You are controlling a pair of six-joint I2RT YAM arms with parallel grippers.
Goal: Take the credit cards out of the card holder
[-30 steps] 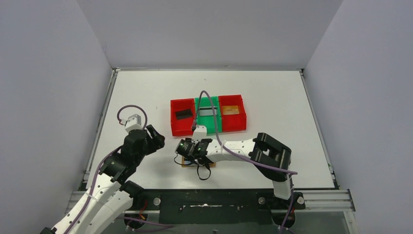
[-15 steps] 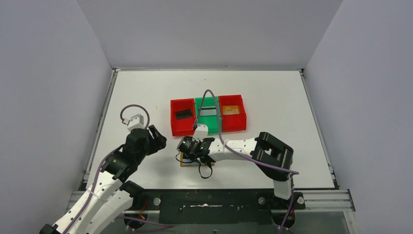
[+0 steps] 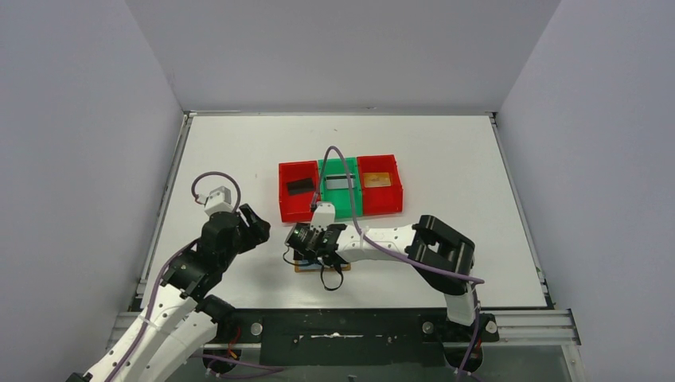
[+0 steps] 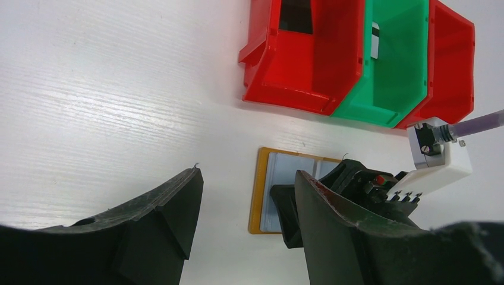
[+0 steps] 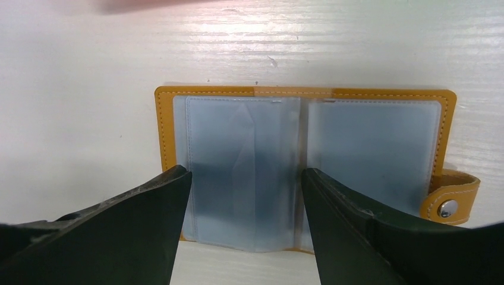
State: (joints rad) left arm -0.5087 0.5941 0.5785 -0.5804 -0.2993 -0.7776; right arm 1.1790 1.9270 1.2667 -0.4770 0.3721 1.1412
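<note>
The card holder [image 5: 368, 142] lies open and flat on the white table, orange-tan with a snap tab on its right side, and its two clear sleeves show only pale blue-grey. My right gripper [image 5: 246, 178] hangs open just above it, fingers straddling the left sleeve and touching nothing. From above, an orange edge and part of the blue-grey sleeves of the card holder [image 3: 301, 267] show under that gripper [image 3: 309, 243]. My left gripper [image 3: 256, 227] is open and empty to the left of it, with the card holder [image 4: 267, 190] beyond its fingertips. Credit cards lie in the bins: black [image 3: 299, 185], striped [image 3: 337, 182], gold [image 3: 380, 180].
Three joined bins stand just behind the card holder: a red one [image 3: 298, 208], a green one [image 3: 350, 205] and another red one [image 3: 382, 200]. The right arm's purple cable [image 3: 350, 215] loops over the green bin. Grey walls close in the table.
The right gripper's jaws have spread wider over the card holder and the wrist has shifted slightly away from me. The left arm has barely moved.
</note>
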